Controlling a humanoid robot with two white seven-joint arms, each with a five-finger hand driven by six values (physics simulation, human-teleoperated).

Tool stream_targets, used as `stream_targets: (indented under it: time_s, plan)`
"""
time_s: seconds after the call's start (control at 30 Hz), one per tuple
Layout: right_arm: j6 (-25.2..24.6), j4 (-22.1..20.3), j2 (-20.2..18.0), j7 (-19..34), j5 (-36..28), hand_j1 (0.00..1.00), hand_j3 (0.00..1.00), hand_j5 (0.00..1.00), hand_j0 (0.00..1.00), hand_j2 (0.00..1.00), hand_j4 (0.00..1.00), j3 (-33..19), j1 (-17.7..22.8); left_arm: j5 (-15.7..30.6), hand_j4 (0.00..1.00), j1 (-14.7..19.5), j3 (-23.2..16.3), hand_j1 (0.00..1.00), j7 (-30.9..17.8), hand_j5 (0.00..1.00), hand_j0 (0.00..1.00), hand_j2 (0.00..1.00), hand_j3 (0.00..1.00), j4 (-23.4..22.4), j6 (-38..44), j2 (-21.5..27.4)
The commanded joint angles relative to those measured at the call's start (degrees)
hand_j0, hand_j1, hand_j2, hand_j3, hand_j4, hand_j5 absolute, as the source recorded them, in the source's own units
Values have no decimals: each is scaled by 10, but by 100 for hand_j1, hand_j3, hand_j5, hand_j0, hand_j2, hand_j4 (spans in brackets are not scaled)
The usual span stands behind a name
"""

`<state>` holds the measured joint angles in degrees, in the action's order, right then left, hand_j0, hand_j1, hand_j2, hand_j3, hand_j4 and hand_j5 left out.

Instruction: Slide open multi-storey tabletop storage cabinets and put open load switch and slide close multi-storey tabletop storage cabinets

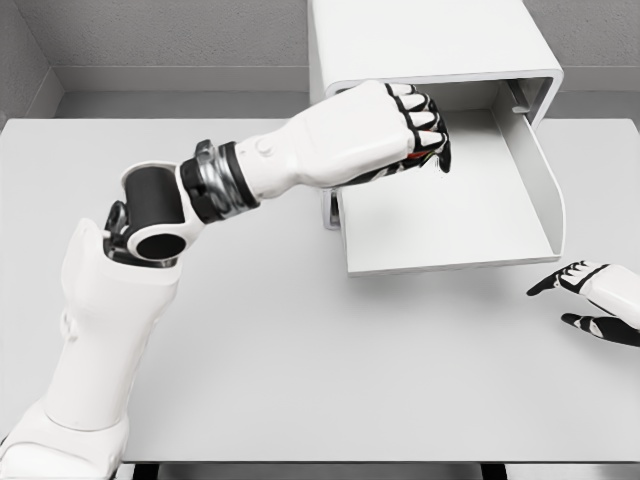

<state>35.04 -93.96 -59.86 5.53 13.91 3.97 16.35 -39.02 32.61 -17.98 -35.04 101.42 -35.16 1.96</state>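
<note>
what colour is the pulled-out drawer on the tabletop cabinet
White, matching the cabinet; the drawer shows best in the head view, the only one.

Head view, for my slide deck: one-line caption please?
Left hand reaches over the cabinet's pulled-out drawer, fingers curled; right hand rests open on the table.

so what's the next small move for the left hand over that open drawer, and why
Probably lower the left hand a little further into the drawer and release. The drawer is already slid out of the cabinet, its tray looks bare, and the hand's curled fingers hover above it. Whether they hold the switch cannot be seen. The right hand rests open on the table.
</note>
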Motion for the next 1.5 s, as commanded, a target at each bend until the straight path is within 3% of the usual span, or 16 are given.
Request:
stream_targets:
  time_s: [0.0,0.17,0.3,0.37,0.7,0.9,1.1,1.13,1.2,1.27,1.37,1.47]
  plan:
    - [0,-1,-1,0,-4,68,68,68,68,68,68,0,0,-11,74,1,0,74,0,74,74,74,74,-19,2,-19]
    - [0,-1,-1,-1,-4,68,68,68,68,68,68,0,0,-22,92,2,-1,92,0,92,92,92,92,-21,2,-20]
    - [0,-1,-1,-1,-4,68,68,68,68,68,68,0,0,-22,94,2,-1,94,0,94,94,94,94,-21,2,-20]
    - [0,-1,-1,0,-4,68,68,68,68,68,68,0,0,-19,100,2,1,100,0,100,100,100,100,-20,2,-20]
    - [0,-6,0,0,-4,68,68,68,68,68,68,0,1,-17,100,2,0,100,0,100,100,100,100,-18,2,-20]
    - [0,-9,0,0,-5,68,68,68,68,68,68,0,4,-22,100,35,-1,100,0,100,100,100,100,-21,2,-20]
    - [0,-31,1,0,-6,68,68,68,68,68,68,0,13,-12,100,35,6,100,0,100,100,100,100,-20,2,-20]
    - [0,-36,1,0,-6,68,68,68,68,68,68,0,15,-1,100,32,16,100,0,100,100,100,100,-13,2,-20]
    - [0,-38,2,-1,-6,68,68,68,68,68,68,0,16,79,100,21,46,100,0,100,100,100,100,4,2,39]
    - [0,-38,2,0,-6,68,68,68,68,68,68,0,16,144,100,-10,114,100,0,100,100,100,100,18,2,100]
    - [0,-38,2,0,-6,68,68,68,68,68,68,0,16,184,100,-47,162,100,0,100,100,100,100,18,2,160]
    - [0,-38,2,0,-6,68,68,68,68,68,68,0,16,185,100,-88,232,100,0,100,100,100,100,18,2,195]
